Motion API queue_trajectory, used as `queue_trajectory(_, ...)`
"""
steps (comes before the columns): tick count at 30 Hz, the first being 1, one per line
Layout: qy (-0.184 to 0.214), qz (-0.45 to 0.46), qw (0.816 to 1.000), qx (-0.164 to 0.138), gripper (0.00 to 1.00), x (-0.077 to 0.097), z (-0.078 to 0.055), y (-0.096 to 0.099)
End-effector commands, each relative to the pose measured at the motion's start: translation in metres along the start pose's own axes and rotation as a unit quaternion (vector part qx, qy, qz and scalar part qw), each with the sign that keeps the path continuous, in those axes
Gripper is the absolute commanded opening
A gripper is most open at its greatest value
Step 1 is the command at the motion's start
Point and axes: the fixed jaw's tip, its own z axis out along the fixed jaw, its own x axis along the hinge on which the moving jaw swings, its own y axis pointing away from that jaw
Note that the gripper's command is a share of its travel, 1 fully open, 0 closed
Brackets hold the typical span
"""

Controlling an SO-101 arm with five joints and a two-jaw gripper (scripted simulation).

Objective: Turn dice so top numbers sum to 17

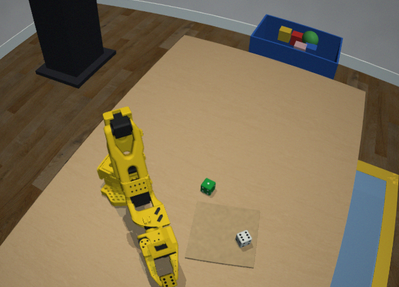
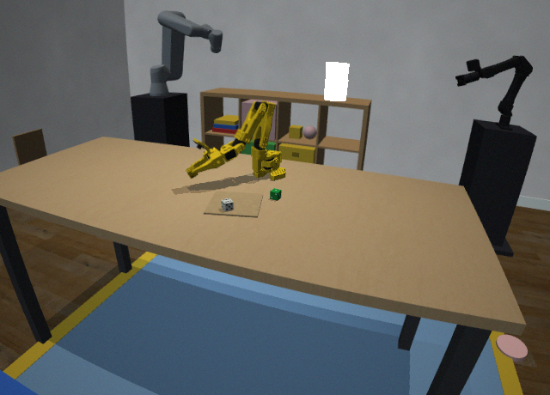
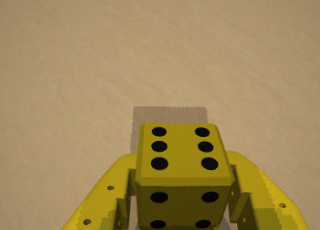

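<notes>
My yellow arm (image 1: 128, 155) (image 2: 248, 133) is the biggest thing, reaching out over the table (image 1: 257, 132) (image 2: 310, 231). Next comes the mat (image 1: 216, 232) (image 2: 245, 208), off to the side of my gripper (image 1: 168, 274) (image 2: 192, 171) (image 3: 182, 190), nearer the green die (image 1: 207, 186) (image 2: 275, 194) than my gripper is. The white die (image 1: 243, 238) (image 2: 227, 204) sits on it, six up. My gripper's fingers are squeezed on the yellow die (image 1: 168, 281) (image 3: 182, 155), above the table and outside the mat. I think I must swing it sideways to the mat.
</notes>
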Motion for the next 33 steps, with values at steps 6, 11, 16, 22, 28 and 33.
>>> queue_trajectory(6,-0.013,0.005,1.000,0.005,0.00,-0.001,0.002,-0.003)
queue_trajectory(11,-0.013,0.005,1.000,0.005,0.00,0.000,0.002,-0.003)
queue_trajectory(16,-0.013,0.005,1.000,0.005,0.00,0.001,0.002,-0.003)
queue_trajectory(22,-0.013,0.005,1.000,0.005,0.00,0.004,0.004,-0.003)
queue_trajectory(28,-0.013,0.005,1.000,0.005,0.00,0.006,0.004,-0.003)
queue_trajectory(33,-0.013,0.005,1.000,0.005,0.00,0.006,0.005,-0.003)
